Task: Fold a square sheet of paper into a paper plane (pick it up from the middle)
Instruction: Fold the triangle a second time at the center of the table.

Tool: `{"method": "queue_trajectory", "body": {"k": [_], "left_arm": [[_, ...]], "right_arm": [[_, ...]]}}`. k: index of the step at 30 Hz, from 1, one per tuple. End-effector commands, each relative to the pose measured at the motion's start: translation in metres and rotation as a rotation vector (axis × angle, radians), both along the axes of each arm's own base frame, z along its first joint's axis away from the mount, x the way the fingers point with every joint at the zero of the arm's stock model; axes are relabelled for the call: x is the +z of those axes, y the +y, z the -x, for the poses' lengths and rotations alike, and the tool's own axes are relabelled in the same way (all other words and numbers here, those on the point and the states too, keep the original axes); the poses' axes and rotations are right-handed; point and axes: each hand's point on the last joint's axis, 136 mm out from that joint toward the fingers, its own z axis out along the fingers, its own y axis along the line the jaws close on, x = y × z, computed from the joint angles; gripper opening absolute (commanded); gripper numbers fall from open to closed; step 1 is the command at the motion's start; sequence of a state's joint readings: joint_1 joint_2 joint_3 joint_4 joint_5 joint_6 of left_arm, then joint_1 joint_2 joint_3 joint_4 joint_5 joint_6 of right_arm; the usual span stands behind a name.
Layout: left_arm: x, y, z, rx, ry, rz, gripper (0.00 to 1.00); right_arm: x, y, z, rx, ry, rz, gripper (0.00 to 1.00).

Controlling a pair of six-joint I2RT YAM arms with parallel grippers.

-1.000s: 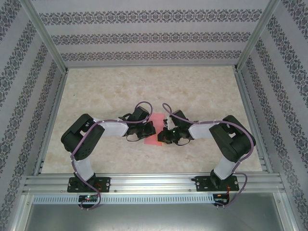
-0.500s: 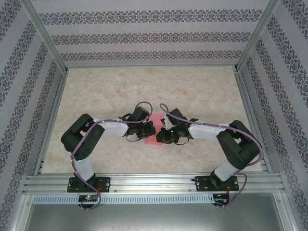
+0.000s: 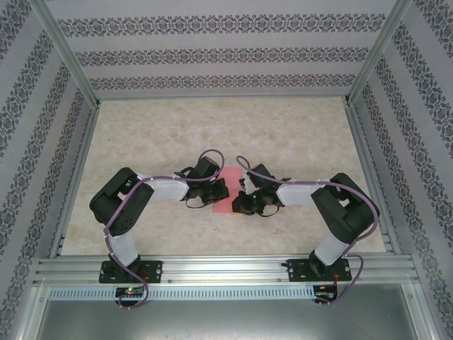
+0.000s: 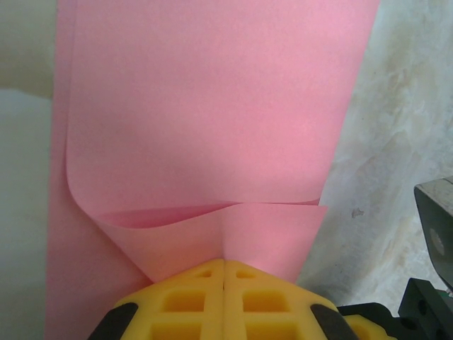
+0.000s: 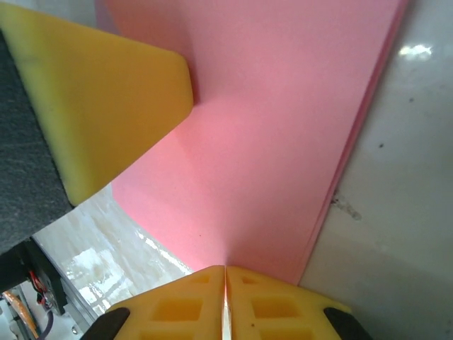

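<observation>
So the fold likely can't spring open, left gripper and right gripper pinch the square sheet of paper, fingers fully closed, mid-table.

Overhead view looks down; 2 wrist views closely share paper.

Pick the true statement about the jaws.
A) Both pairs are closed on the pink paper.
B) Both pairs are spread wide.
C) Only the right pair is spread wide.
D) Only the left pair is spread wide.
A: in each wrist view the yellow jaws of the left gripper and the right gripper meet without a gap, pinching the square sheet of paper.
</observation>
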State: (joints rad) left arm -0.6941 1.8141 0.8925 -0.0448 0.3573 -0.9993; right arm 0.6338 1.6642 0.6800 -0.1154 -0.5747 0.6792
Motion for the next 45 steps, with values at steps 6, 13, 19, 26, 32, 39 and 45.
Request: {"method": "queue_trajectory", "body": {"k": [6,13,19,26,32,39,45], "left_arm": [[-0.03,0.027,0.017,0.011,0.067,-0.126,0.05],[-0.029,0.026,0.017,0.008,0.067,-0.123,0.05],[-0.028,0.025,0.016,0.007,0.063,-0.117,0.05],[-0.026,0.023,0.015,0.006,0.057,-0.109,0.05],[-0.026,0.022,0.015,0.004,0.059,-0.106,0.05],[-0.023,0.021,0.014,0.003,0.054,-0.098,0.05],[-0.011,0.014,0.007,-0.019,0.023,-0.072,0.09]], "right_arm": [[-0.019,-0.026,0.018,-0.092,0.089,0.028,0.14],[-0.022,-0.037,0.028,-0.138,0.116,0.047,0.12],[-0.006,-0.045,0.032,-0.146,0.094,0.076,0.09],[0.051,-0.018,-0.009,-0.176,-0.071,-0.066,0.1],[0.046,0.013,-0.029,-0.143,-0.057,-0.083,0.11],[-0.015,-0.005,-0.015,-0.163,0.049,0.07,0.06],[-0.045,-0.022,0.004,-0.182,0.11,0.134,0.04]]}}
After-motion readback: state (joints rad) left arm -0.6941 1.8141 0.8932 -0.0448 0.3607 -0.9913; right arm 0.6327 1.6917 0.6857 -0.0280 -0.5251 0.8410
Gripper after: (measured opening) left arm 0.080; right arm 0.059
